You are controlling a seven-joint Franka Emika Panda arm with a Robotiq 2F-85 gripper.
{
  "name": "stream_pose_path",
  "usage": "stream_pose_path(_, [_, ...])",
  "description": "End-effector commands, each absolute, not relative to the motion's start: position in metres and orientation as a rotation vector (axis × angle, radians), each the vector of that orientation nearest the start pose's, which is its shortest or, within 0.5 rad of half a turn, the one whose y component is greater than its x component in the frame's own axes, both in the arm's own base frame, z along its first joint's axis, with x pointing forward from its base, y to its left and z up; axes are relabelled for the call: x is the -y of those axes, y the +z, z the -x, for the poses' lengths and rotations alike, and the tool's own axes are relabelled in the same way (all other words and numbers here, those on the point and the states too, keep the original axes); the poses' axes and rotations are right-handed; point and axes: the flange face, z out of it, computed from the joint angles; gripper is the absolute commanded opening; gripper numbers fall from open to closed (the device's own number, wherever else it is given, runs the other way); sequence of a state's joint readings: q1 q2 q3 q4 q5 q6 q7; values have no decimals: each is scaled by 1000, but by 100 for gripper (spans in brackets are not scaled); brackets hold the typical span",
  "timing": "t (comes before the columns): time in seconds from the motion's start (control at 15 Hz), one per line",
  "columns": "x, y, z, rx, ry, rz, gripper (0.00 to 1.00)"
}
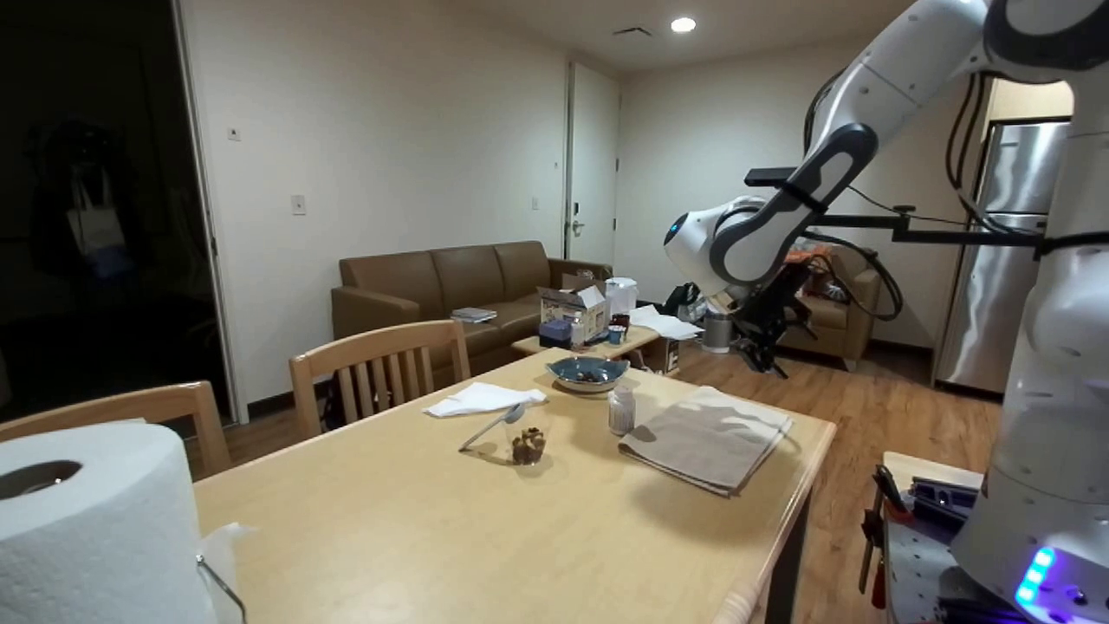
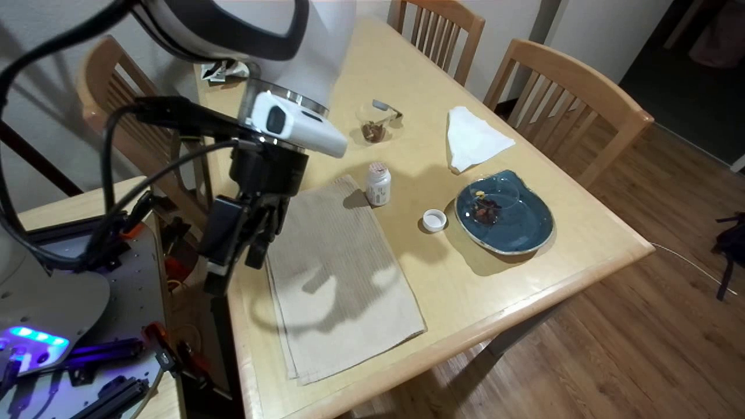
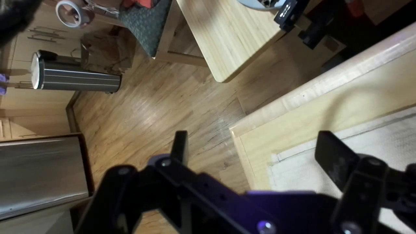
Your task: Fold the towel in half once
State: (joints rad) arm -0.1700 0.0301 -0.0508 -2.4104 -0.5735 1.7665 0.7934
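Note:
The light grey-beige towel (image 1: 710,438) lies flat on the wooden table near its corner. In an exterior view the towel (image 2: 349,291) shows doubled edges along one side, like stacked layers. In the wrist view one corner of the towel (image 3: 299,174) shows at the right, near the table corner. My gripper (image 3: 252,136) is open with nothing between its fingers. In both exterior views the gripper (image 1: 765,360) hangs above the table's robot-side edge, beside and above the towel, not touching it; it also shows here (image 2: 237,270). The gripper casts a shadow on the towel.
A white bottle (image 2: 378,185) stands against the towel's edge. A white lid (image 2: 434,220), a blue dish (image 2: 524,215), a clear cup (image 2: 373,129) with a spoon and a white napkin (image 2: 472,138) lie beyond. A paper roll (image 1: 95,529) stands at the table's other end.

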Motion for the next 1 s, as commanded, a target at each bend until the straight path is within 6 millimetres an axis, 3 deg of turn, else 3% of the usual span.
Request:
stream_pose_path(0.0, [138, 269, -399, 804, -646, -2253, 100])
stream_pose_path(0.33, [138, 262, -407, 778, -672, -2248, 100])
stream_pose_path(0.53, [137, 259, -419, 596, -719, -2347, 100])
stream_pose_path(0.8, [178, 235, -425, 343, -716, -2477, 100])
stream_pose_path(0.93, [211, 221, -423, 248, -712, -2524, 100])
